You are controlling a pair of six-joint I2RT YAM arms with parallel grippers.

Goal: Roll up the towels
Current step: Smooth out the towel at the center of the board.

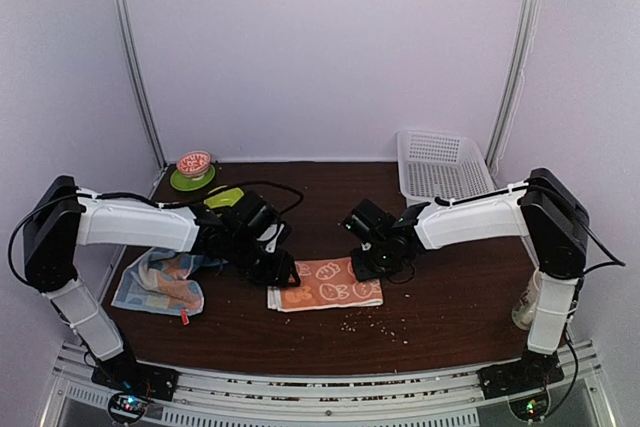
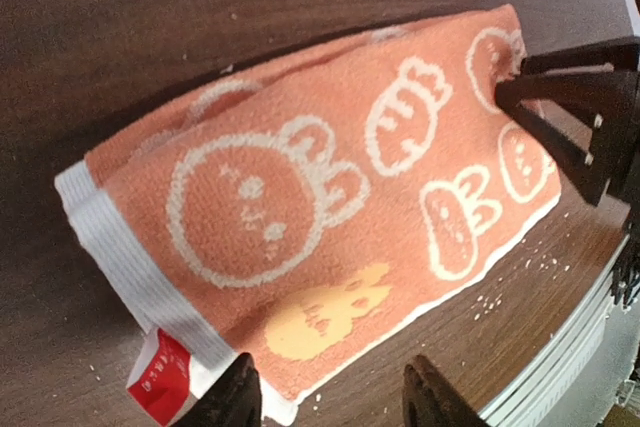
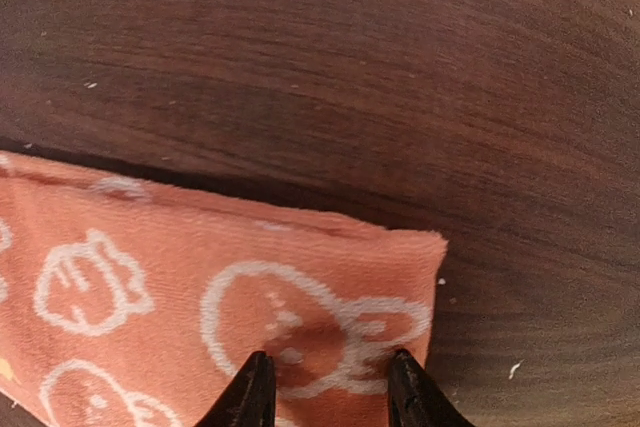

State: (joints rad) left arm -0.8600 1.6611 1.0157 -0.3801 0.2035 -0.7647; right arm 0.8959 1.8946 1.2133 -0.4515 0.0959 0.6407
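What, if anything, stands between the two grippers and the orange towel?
Nothing visible does. The left gripper is right at the tagged end of the orange towel. The right gripper is at the opposite end. Both have their jaws apart.

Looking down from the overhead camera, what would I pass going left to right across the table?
Light-blue towel → orange towel → white basket. I left out the bowl on the green saucer because it overlaps the light-blue towel sideways.
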